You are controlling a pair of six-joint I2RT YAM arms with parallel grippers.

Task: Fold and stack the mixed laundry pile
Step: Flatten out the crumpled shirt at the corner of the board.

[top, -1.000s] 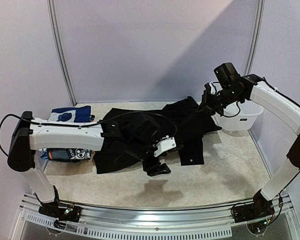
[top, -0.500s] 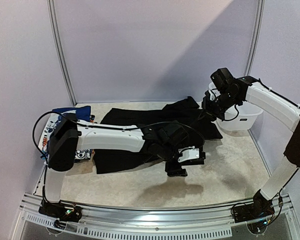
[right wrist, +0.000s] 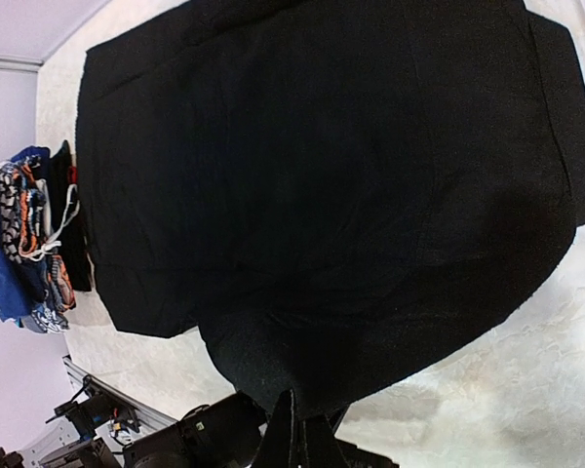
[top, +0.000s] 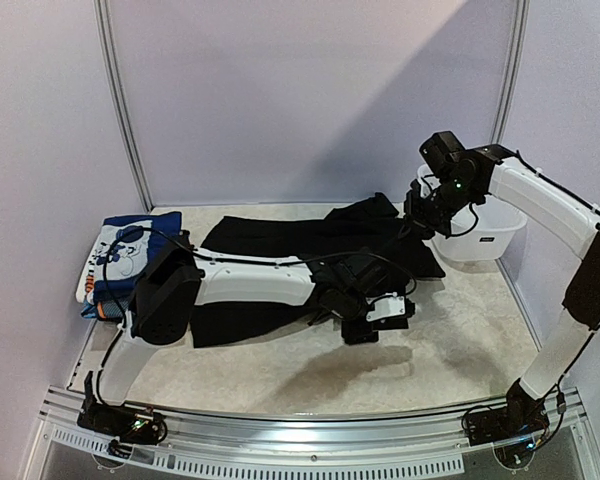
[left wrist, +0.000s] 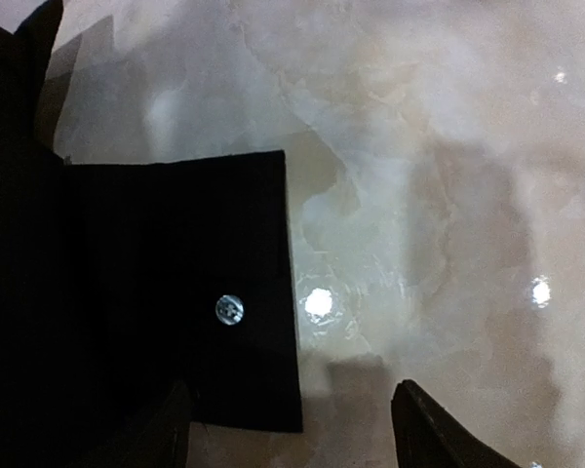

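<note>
Beige table (top: 460,335): black garment (top: 280,235) spread, long axis left-right.

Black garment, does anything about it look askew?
The black garment lies mostly flat, but its far right edge is bunched and pulled up, pinched in the right gripper. One buttoned cuff juts out at the near edge, under the open left gripper.

A large plain black cloth garment (top: 270,238); folded blue cartoon-print cloth with orange bits (top: 125,250); white plastic tub (top: 492,240); beige mottled tabletop (top: 460,330)
</note>
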